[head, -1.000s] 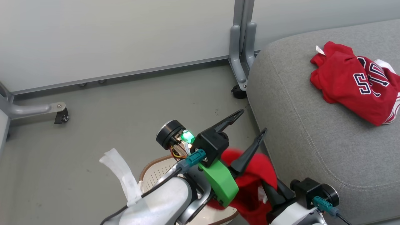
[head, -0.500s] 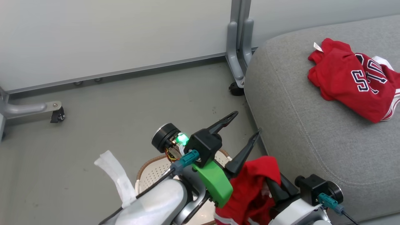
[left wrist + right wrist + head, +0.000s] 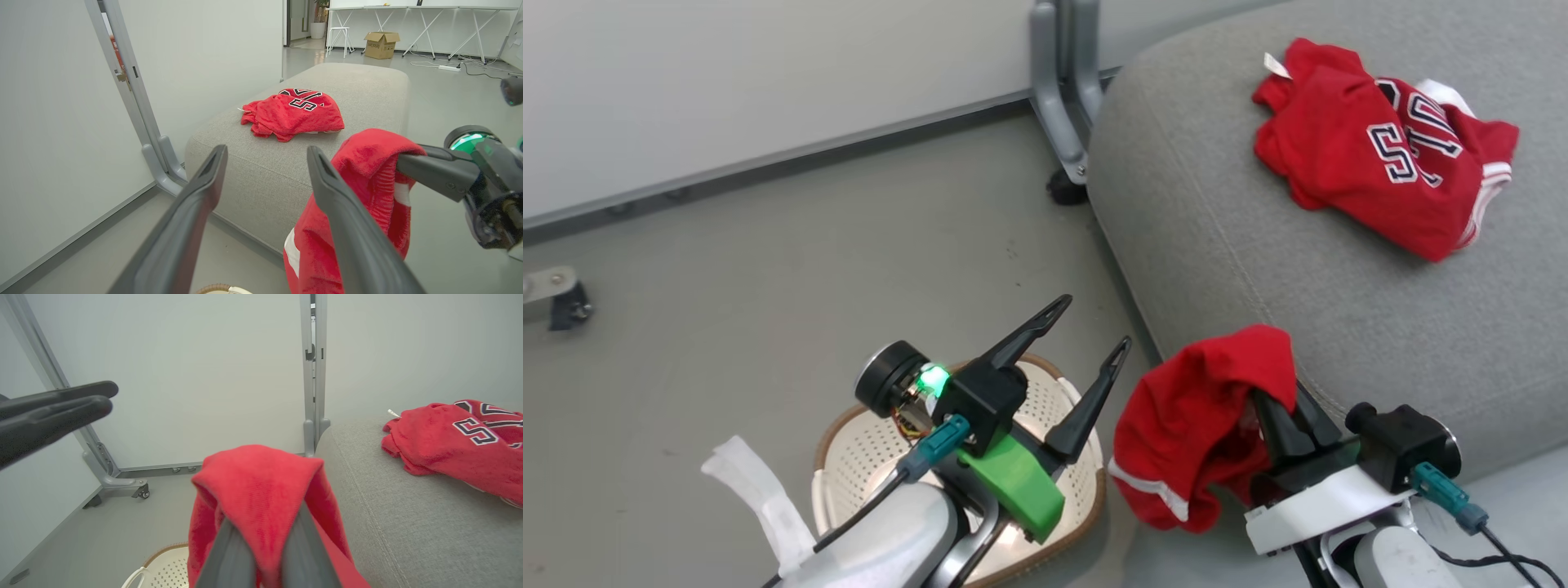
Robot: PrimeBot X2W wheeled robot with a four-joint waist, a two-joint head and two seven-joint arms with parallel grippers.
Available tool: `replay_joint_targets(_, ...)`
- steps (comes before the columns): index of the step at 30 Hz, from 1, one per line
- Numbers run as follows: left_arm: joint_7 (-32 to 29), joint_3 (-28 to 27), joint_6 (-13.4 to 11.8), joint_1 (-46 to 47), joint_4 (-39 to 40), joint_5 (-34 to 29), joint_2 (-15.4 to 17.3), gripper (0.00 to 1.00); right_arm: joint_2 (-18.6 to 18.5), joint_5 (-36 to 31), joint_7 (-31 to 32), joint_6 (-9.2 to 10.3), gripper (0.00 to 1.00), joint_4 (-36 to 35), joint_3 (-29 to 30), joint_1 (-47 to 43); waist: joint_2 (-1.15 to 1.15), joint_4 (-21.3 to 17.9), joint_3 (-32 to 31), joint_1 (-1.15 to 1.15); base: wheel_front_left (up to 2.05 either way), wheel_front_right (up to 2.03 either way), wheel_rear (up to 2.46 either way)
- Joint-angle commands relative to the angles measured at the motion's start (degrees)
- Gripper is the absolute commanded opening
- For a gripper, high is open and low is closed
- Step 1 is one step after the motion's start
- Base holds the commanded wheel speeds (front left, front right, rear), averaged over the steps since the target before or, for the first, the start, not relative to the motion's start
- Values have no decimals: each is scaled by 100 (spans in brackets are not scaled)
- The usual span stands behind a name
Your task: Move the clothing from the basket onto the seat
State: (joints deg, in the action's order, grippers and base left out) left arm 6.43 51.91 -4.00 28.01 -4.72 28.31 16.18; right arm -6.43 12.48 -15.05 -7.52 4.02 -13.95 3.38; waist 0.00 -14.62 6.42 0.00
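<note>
My right gripper (image 3: 1278,408) is shut on a red garment with a white stripe (image 3: 1201,416). The garment hangs over the gripper's fingertips, in the air beside the front corner of the grey seat (image 3: 1258,269). A second red garment, with navy-and-white lettering and a white tag (image 3: 1372,155), lies crumpled on the seat. The cream perforated basket (image 3: 866,449) stands on the floor under my left arm. My left gripper (image 3: 1094,322) is open above the basket's far rim with nothing between its fingers. In the right wrist view the held garment (image 3: 261,486) drapes over my fingers.
A grey partition post with a castor foot (image 3: 1062,155) stands against the seat's far corner, with a white wall panel behind it. Another castor foot (image 3: 560,302) is at far left. The grey floor spreads left of the basket. A cardboard box (image 3: 381,39) sits far off.
The head camera has swung right and down. My right gripper has moved the red garment away from the basket and over to the seat's corner. The left gripper stays open.
</note>
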Motion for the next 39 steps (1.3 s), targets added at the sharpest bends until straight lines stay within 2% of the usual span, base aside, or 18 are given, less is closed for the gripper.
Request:
replay_joint_targets(1, 64, -37, 12, -70, -18, 6, 103, 100, 41, -35, -17, 6, 0, -84, 62, -11, 0, -524, 426, 0, 0, 0, 0)
replay_joint_targets(7, 68, -12, -1, -34, -53, -105, 284, 100, 193, -95, -18, 6, 0, -265, 268, -89, 0, -1175, 803, 0, 0, 0, 0)
replay_joint_targets(12, 6, 61, 47, 110, -6, -205, 370, 100, 300, -106, -18, 6, 0, -407, 459, -203, 0, -1533, 1104, 0, 0, 0, 0)
replay_joint_targets(18, -39, 174, 189, 323, -58, -286, 323, 100, 348, -87, -18, 6, 0, -642, 875, -300, 0, -1560, 1414, 0, 0, 0, 0)
replay_joint_targets(22, -65, 238, 233, 452, -67, -350, 334, 100, 342, 271, -18, 6, 0, -832, 1165, -62, 0, -1546, 1624, 0, 0, 0, 0)
replay_joint_targets(28, -239, 282, 210, 568, 73, -424, 430, 100, 351, 275, -18, 4, 0, -1075, 1695, 1102, 0, -1428, 2159, 0, 0, 0, 0)
replay_joint_targets(30, -307, 311, 240, 639, 125, -478, 452, 100, 346, 175, -17, 3, 0, -1108, 1927, 1686, 0, -1294, 2386, 0, 0, 0, 0)
replay_joint_targets(33, -446, 409, 269, 858, 201, -710, 566, 100, 132, 302, -18, 6, 0, -1057, 2440, 2772, 0, -1056, 2770, 0, 0, 0, 0)
replay_joint_targets(37, -566, 385, 201, 1116, 446, -883, 616, 100, -520, 508, -17, 5, 0, -753, 3098, 4243, 0, -641, 3237, 0, 0, 0, 0)
replay_joint_targets(39, -578, 360, 201, 1236, 599, -951, 633, 100, -1046, 492, -17, 5, 0, -439, 3293, 4945, 0, -411, 3453, 0, 0, 0, 0)
